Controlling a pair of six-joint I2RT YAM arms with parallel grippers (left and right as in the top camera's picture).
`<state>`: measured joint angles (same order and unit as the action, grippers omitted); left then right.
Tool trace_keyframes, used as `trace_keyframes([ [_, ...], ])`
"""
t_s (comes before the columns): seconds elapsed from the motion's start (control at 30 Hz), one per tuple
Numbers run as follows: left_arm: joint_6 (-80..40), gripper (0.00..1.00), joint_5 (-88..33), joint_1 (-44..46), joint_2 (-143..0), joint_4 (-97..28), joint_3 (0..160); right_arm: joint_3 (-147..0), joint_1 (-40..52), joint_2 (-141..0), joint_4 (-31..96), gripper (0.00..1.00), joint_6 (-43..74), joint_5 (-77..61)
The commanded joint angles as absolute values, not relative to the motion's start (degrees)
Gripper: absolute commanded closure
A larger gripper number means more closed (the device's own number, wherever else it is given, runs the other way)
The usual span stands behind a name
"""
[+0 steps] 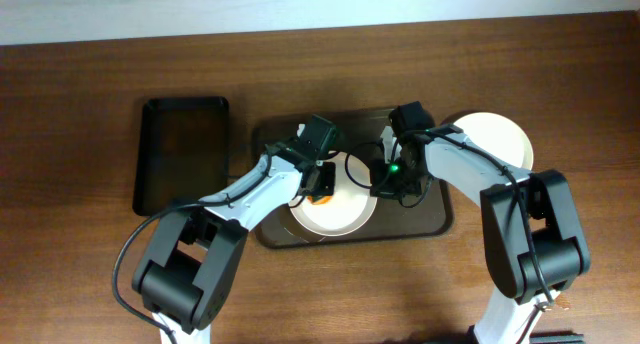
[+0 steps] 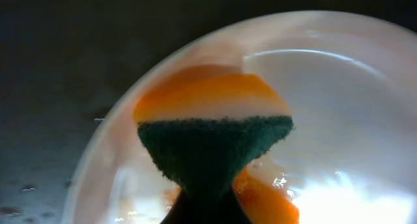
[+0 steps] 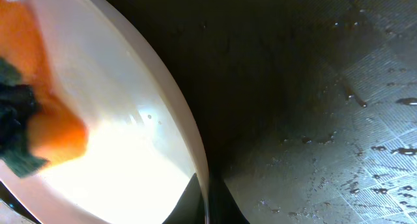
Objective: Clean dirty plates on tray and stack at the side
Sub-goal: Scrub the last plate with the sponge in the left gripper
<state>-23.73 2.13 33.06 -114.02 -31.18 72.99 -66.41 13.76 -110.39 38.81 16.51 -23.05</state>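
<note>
A white plate (image 1: pixel 335 212) lies on the dark brown tray (image 1: pixel 435 219) at the table's middle. My left gripper (image 1: pixel 318 179) is shut on an orange sponge with a green scouring face (image 2: pixel 215 149) and presses it on the plate (image 2: pixel 339 107). My right gripper (image 1: pixel 388 179) is shut on the plate's right rim (image 3: pixel 195 152), one finger inside and one outside. The sponge also shows in the right wrist view (image 3: pixel 39 126). A second white plate (image 1: pixel 500 139) lies on the table right of the tray.
A black rectangular bin (image 1: pixel 183 149) stands left of the tray. The wet tray floor (image 3: pixel 326 120) fills the right part of the right wrist view. Brown tabletop (image 1: pixel 90 114) surrounds everything.
</note>
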Motion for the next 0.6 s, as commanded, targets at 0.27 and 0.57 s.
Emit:
trace_keyframes([
  [0.27,-20.93,1.0,-4.62,32.38,-118.45,-51.42,89.8,-65.58,14.22,-111.7,38.72,0.96,16.99,-22.31],
  [0.57,-21.02,1.0,8.91,32.01,-124.46,-53.52,85.38,-68.49,13.5,-111.68,42.22,0.96,17.02,-22.26],
])
